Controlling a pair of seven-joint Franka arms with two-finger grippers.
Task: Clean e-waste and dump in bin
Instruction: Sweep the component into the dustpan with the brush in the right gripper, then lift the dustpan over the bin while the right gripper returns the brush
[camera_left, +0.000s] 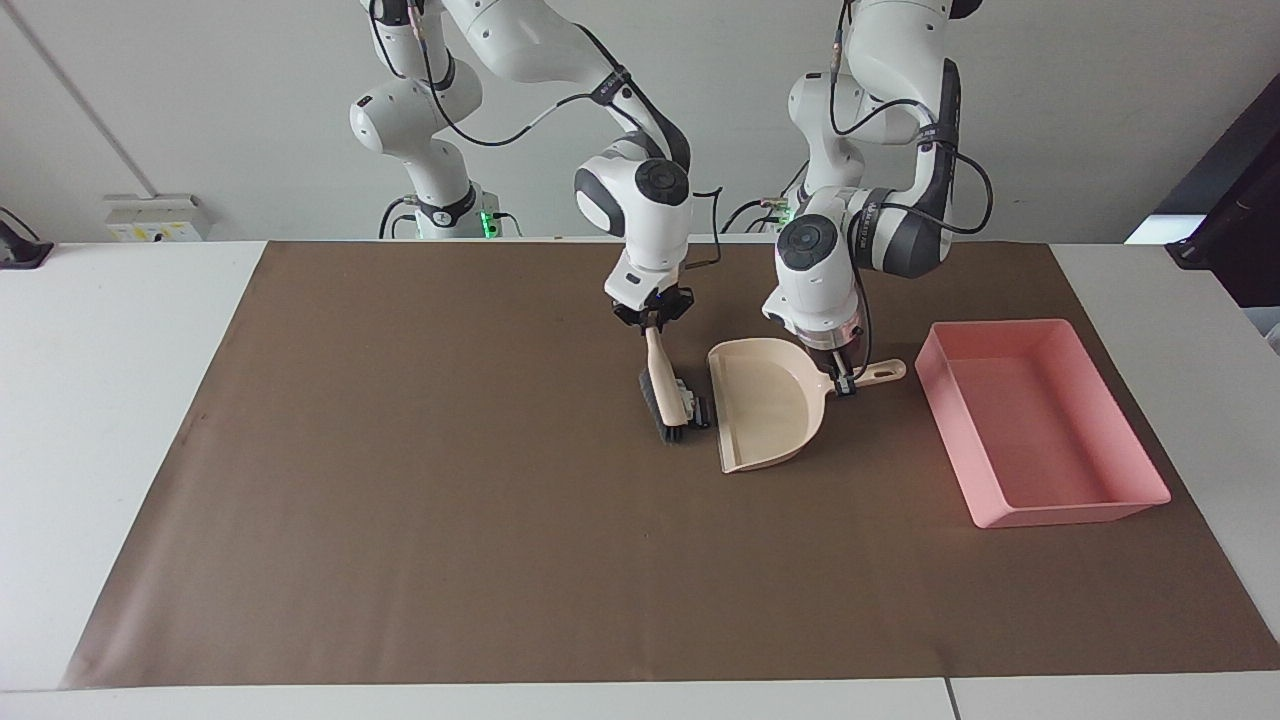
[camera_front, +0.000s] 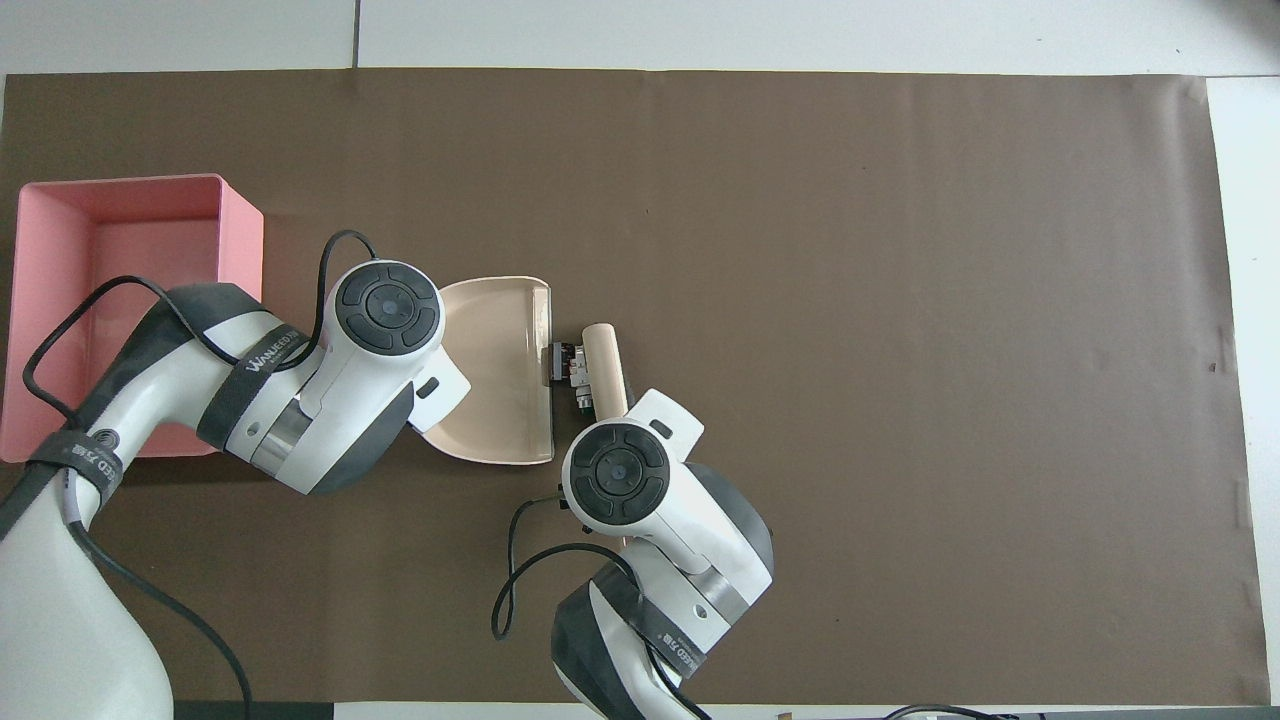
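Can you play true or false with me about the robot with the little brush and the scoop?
1. The right gripper holds the brush. True.
2. The e-waste already lies in the pink bin. False: it sits on the mat between the brush and the dustpan.
3. The left gripper holds the dustpan's handle. True.
4. The dustpan is inside the bin. False: it rests on the mat beside the bin.
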